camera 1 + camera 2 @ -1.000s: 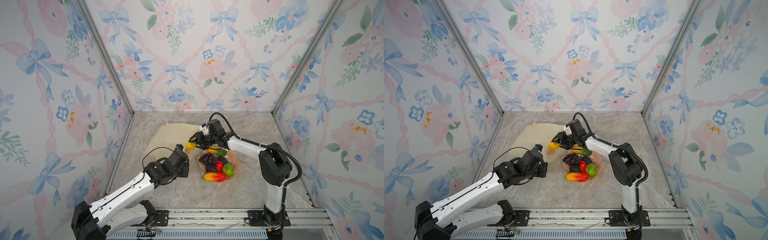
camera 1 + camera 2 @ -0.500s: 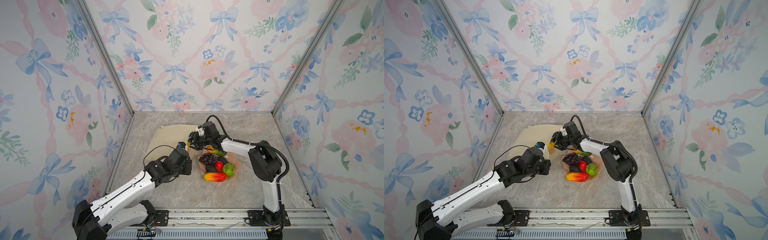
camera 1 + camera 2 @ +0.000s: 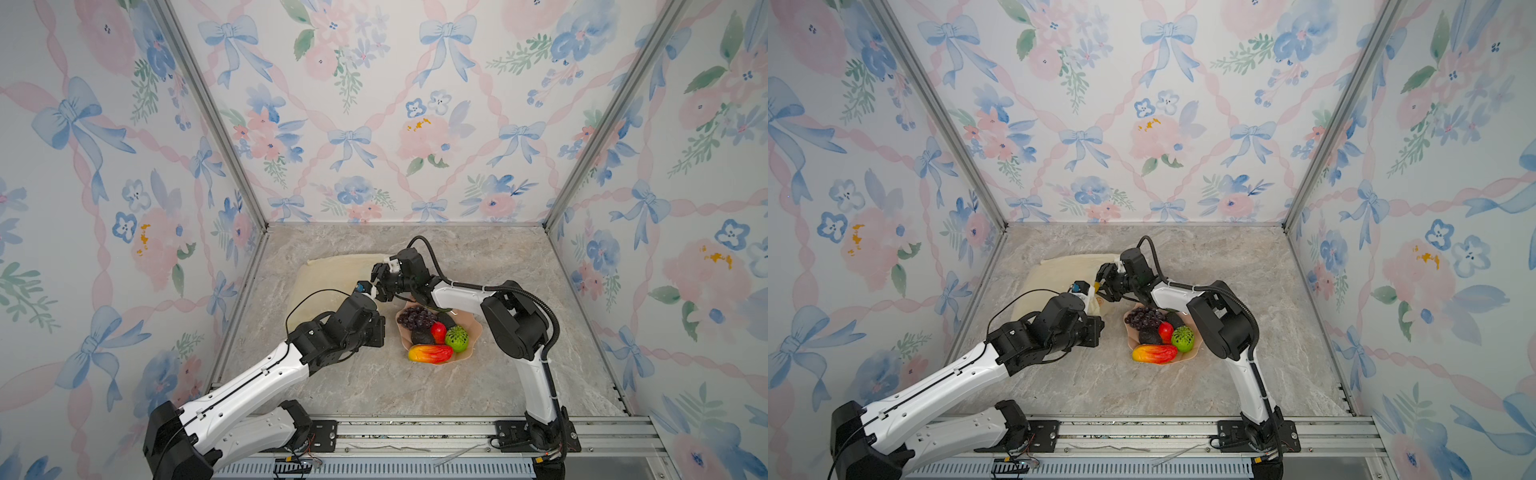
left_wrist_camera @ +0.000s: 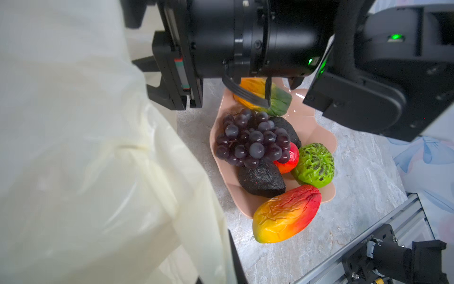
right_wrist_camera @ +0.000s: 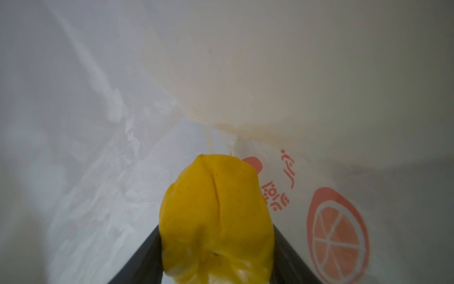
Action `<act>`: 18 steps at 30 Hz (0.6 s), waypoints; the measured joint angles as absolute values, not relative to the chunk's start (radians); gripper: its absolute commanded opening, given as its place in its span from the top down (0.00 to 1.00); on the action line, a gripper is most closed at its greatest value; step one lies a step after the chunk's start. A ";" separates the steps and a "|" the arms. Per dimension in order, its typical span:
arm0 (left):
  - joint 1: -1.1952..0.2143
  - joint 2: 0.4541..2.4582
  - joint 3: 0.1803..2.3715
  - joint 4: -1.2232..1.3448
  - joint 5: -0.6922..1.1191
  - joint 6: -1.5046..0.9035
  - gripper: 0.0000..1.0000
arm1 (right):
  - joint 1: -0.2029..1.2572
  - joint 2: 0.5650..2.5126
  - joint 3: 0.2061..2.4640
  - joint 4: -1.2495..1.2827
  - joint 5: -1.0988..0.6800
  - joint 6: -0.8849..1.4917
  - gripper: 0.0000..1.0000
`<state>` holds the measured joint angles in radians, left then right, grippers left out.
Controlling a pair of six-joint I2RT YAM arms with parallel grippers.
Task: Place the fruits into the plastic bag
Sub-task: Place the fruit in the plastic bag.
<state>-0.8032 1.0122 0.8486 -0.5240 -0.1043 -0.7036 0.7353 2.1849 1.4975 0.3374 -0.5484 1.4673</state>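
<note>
Fruits read as light, hard, glossy toy plastic, so probably slick: pinch the round ones across the middle. The grape bunch was lumpy and better taken across its body. The plastic bag was thin crinkly film with no stiffness, and I'd expect it to flop shut unless its rim is held up. It lay on the table just beside the pink dish.

Left gripper: jaws fully clenched, apparently on the bag's rim. Film draped right at them in the left wrist view, but the exact pinch point was hidden.

Right gripper: at the bag mouth, jaws partway open and grasping the yellow citrus on both sides. Bag film surrounded it in the right wrist view, so the citrus was inside and not yet let go.

In the dish: grapes, two avocados, green ball, red-yellow mango, orange-green mango.
</note>
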 measured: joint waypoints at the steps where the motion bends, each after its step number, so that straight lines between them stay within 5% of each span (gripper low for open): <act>1: -0.800 1.003 0.849 -0.522 -0.111 -0.703 1.00 | 0.741 2.185 1.507 0.312 -0.545 1.451 0.38; 18: -0.701 0.789 0.694 -0.381 -0.059 -0.708 1.00 | 0.781 2.190 1.609 0.076 -0.508 1.326 0.37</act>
